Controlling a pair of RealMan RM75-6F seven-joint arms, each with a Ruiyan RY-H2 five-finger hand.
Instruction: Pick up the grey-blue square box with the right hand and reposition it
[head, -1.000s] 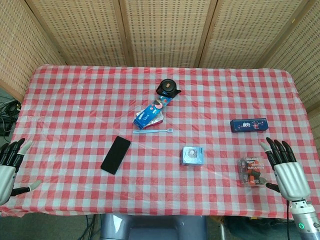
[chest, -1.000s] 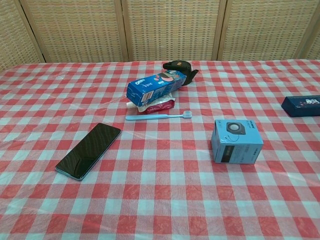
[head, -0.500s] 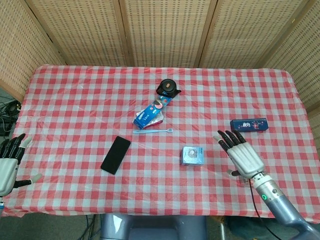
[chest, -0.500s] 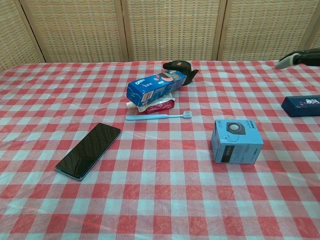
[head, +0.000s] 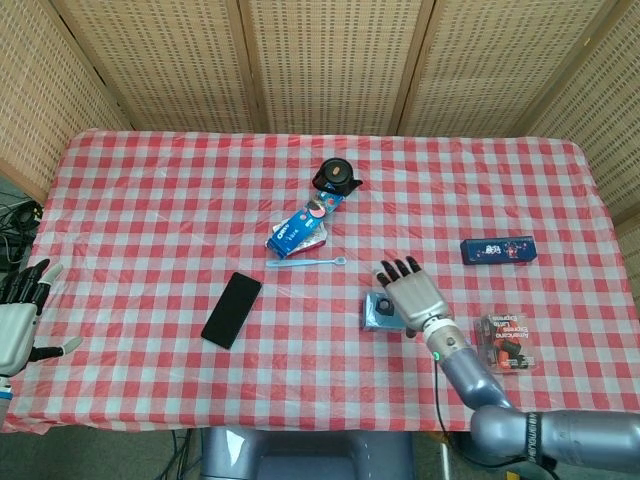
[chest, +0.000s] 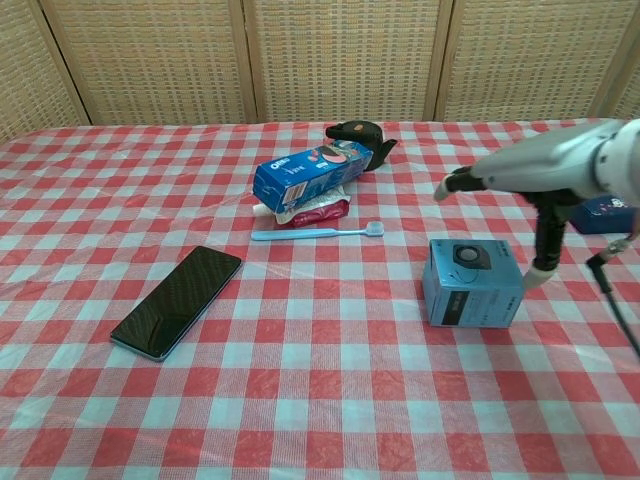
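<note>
My right hand (head: 410, 296) hangs over the grey-blue square box (head: 381, 314), fingers spread and holding nothing. In the head view the hand covers the right part of the box, so only its left side shows there. In the chest view the hand (chest: 545, 175) is above the box (chest: 472, 282), and one finger points down just beside the box's right edge — I cannot tell if it touches. The box stands on the checked tablecloth (head: 150, 230), directly under my palm.

My left hand (head: 20, 315) is far to the left of it, at the table edge, partly cut off by the frame; its fingers are apart and empty.

Right of my right hand lies a small clear pack with red contents (head: 505, 343) — what is inside is hard to make out. Further beyond, to the right, is a dark blue long box (head: 497, 250); in the chest view my hand hides a small part of it.

Ahead of the hand and to the left lie a light blue toothbrush (head: 305, 263), a blue cookie box (head: 302, 226) on top of a red packet (chest: 318, 210), and a black round object (head: 335, 177). A black phone (head: 231, 309) lies well to the left.
</note>
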